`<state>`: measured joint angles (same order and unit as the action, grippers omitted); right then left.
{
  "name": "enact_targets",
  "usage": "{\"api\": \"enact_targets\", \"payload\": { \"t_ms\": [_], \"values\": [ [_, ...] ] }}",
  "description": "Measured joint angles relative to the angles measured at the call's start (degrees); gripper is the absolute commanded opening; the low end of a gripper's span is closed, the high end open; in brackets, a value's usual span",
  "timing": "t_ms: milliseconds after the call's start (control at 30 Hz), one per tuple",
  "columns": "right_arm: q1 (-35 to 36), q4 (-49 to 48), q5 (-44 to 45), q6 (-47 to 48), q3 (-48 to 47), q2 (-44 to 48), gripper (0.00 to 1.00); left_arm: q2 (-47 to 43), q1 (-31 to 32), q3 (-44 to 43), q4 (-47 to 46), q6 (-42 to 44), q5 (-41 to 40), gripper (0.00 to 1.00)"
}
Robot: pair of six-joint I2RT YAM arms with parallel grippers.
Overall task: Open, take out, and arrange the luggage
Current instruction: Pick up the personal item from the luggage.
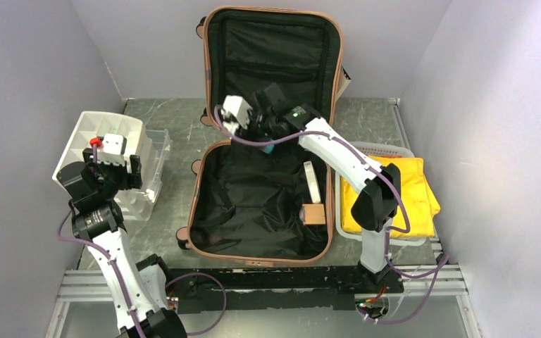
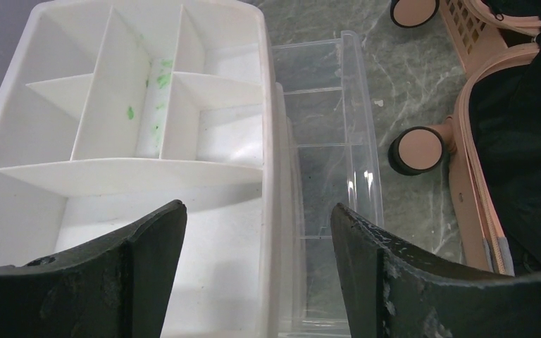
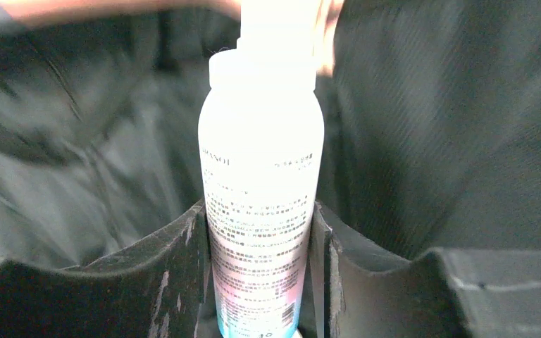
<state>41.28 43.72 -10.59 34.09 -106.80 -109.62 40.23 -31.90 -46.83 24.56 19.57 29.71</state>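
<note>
At far left the left gripper [image 2: 257, 211] hangs wide open and empty over a white plastic tray [image 2: 14, 113] with thin dividers and green smears. A clear ribbed bin [image 2: 324, 141] touches the tray's side. The luggage [image 1: 253, 211] lies open mid-table: salmon hard shell, rounded corners, black fabric lining, lid propped upright against the back wall. Over its hinge, the right gripper [image 3: 259, 211] pinches a smooth white bottle [image 3: 260, 141] whose fine print is unreadable. A folded yellow cloth [image 1: 408, 190] fills a white slotted basket [image 1: 380, 149] at right.

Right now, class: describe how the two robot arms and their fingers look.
Left arm and right arm: white links, black joints, purple cables alongside. Fingers black, curved, scuffed. The left has a red knob; the right a green light.
</note>
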Motion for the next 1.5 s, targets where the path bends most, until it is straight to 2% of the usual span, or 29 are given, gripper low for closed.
{"api": "enact_targets", "payload": {
  "t_ms": [167,267,367,467,567,667,900,1100,1500],
  "values": [
    [0.11,-3.34,-12.59,-15.39,-14.82,-2.25,0.08,-1.16,-0.63,0.04,-0.07,-0.17,2.6,0.94],
    [0.11,-11.8,-21.9,-26.64,-15.39,-3.43,0.09,-1.88,-0.66,0.04,-0.35,-0.5,4.87,0.96],
    [0.11,-23.63,-30.67,-40.11,-12.98,-5.66,0.09,-0.96,-0.66,-1.44,0.26,-1.07,6.64,0.96],
    [0.28,-39.89,-37.73,-56.87,-10.12,-9.86,0.16,3.91,-0.66,-8.13,1.44,-1.84,8.76,0.96],
    [0.87,-58.6,-41.59,-72.57,-8.87,-15.91,0.19,10.05,-0.7,-15.82,3.54,-2.36,12.13,0.96],
    [1.53,-69.66,-43.45,-81.31,-8.85,-21.0,0.18,15.26,-0.7,-21.86,6.88,-2.29,17.84,0.96],
    [4.44,-82.93,-47.34,-92.98,-10.38,-27.17,0.15,20.04,-0.63,-23.15,10.49,-5.53,31.28,0.96],
    [5.33,-88.61,-49.75,-96.52,-12.11,-27.43,0.14,20.33,0.83,-21.94,8.9,-10.27,33.83,0.96],
    [7.34,-88.96,-50.69,-95.34,-12.17,-27.43,0.14,19.61,2.84,-16.63,2.38,-20.31,41.38,0.95]
  ]
}}
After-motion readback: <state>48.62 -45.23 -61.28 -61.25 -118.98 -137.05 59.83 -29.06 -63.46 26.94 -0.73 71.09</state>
